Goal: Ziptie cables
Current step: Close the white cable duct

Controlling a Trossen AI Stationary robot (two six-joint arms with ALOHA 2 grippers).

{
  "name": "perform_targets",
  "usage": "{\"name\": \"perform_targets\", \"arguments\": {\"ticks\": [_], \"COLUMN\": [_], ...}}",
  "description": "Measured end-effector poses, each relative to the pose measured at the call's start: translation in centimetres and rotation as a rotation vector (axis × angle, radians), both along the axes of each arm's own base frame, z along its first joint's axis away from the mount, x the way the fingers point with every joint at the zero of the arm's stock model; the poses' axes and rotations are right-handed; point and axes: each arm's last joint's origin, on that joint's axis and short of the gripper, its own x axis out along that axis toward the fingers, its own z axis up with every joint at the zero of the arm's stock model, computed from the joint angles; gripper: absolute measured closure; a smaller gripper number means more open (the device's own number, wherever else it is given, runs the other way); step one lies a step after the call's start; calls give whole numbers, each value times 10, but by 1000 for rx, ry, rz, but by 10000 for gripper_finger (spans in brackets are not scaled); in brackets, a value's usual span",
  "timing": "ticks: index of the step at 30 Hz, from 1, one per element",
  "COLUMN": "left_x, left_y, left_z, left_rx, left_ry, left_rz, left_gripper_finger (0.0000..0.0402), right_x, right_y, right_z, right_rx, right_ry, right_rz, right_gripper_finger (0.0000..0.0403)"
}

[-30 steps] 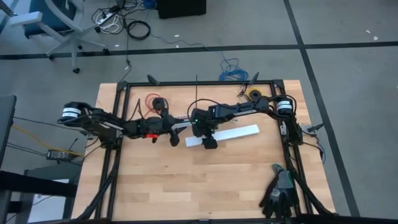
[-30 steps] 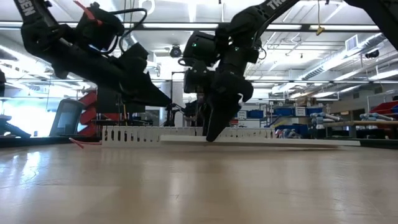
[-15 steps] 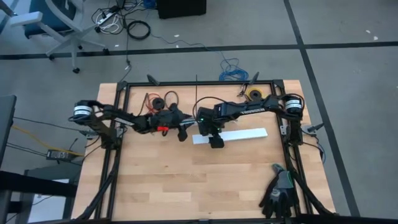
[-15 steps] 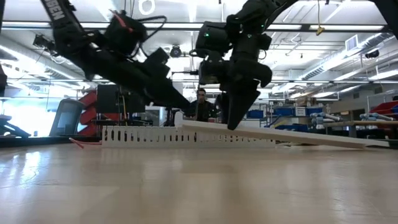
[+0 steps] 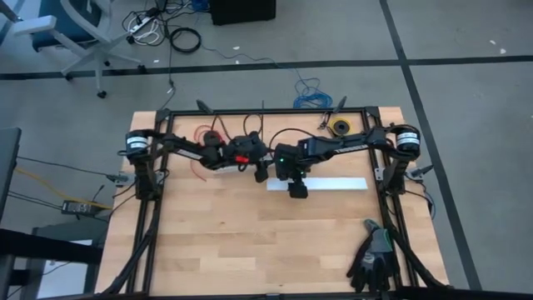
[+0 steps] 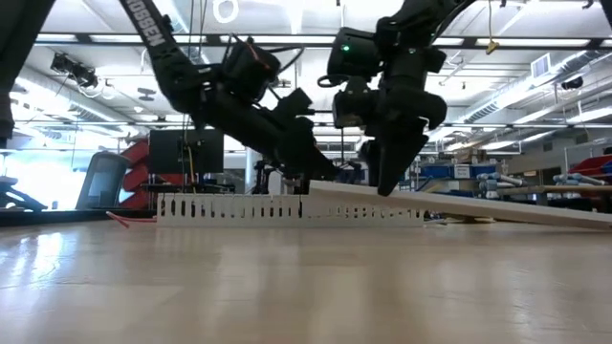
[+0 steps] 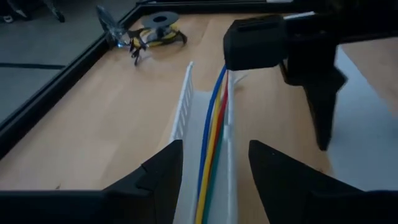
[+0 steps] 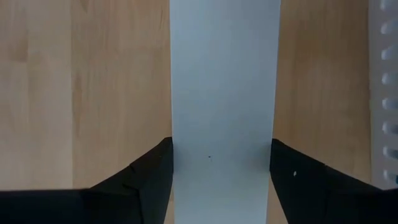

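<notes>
Wooden worktop (image 5: 250, 242), framed by a black rail, carries all items. White flat strip (image 5: 329, 184): lies toward the right edge of the worktop, about midway between far and near edges; in the low view (image 6: 478, 204) its one end is raised off the wood and the rest slopes down to the surface. Right gripper (image 5: 296, 188): clamped across that raised end, fingers (image 8: 149, 177) spread to the strip's full width and pressing its two long edges (image 8: 224, 93). White slotted plastic channel (image 6: 287, 207): sits on the worktop behind the strip, nearer the far edge, comb-like side walls upright (image 7: 183, 109). Cables (image 7: 211, 143): blue, yellow, red and green wires lying side by side along the inside of the channel. Left gripper (image 5: 261, 173): just beside the right gripper, near the middle of the far half of the worktop, fingers (image 7: 158, 177) part-way open and astride the channel's end, nothing seen gripped between them. Black gloves (image 5: 375, 258): near right corner. Yellow-and-black spool (image 5: 340, 127): far right corner.
</notes>
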Motion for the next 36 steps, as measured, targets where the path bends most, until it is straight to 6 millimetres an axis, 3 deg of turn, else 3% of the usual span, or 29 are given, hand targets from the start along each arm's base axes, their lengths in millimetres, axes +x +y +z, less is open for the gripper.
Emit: {"name": "perform_targets", "arguments": {"ticks": [8,18,24,28,36], "left_x": [22,34,37,41,64], "left_y": [5,10,18,31,41], "left_z": [12,17,20,20,-7], "left_rx": [27,117,110,15,-73], "left_ry": [66,51,12,5,78], "left_rz": [-59,-74,-78,-138,-194], "left_gripper_finger": [156,59,59,66,69], "right_x": [-23,-32,-34,-33,-32], "right_y": [2,5,5,5,5], "right_z": [-3,-11,-9,-8,-7], "right_rx": [6,18,24,27,30], "right_ry": [6,18,13,6,-3], "right_rz": [-75,-119,-135,-143,-161], "right_gripper_finger": [169,168,167,169,167]}}
